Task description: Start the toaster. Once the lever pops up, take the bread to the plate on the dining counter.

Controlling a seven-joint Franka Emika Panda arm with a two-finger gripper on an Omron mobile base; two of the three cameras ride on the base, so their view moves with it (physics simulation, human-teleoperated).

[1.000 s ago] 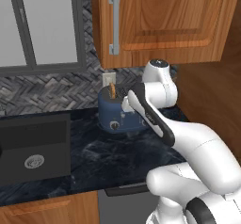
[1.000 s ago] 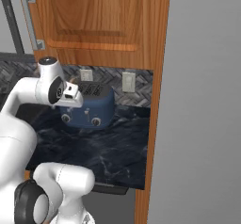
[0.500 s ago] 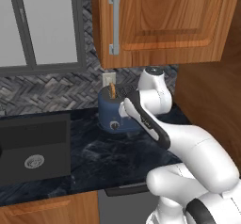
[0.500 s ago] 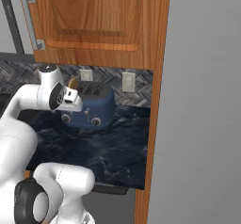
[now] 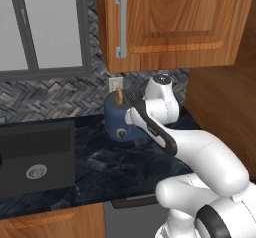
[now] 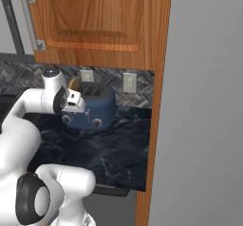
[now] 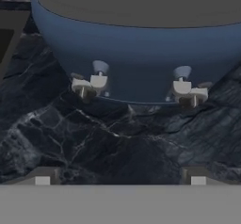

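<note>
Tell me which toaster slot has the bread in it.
The end slot nearest the sink. The bread stands up out of that end of the toaster; the other slots look dark, with nothing sticking out.

Evenly lit, soft and diffuse throughout; no single source apparent, no glare. Faint shading beneath the cabinet (image 5: 170, 22) toward 12 o'clock in both base views, and a soft dark shadow under the toaster (image 7: 136, 53) on the worktop (image 7: 94, 143). Slightly soft, low-resolution rendering, mildly blurred in all views. No visible distortion at the edges. Dimmer in the hand view, especially toward 6 o'clock.
</note>
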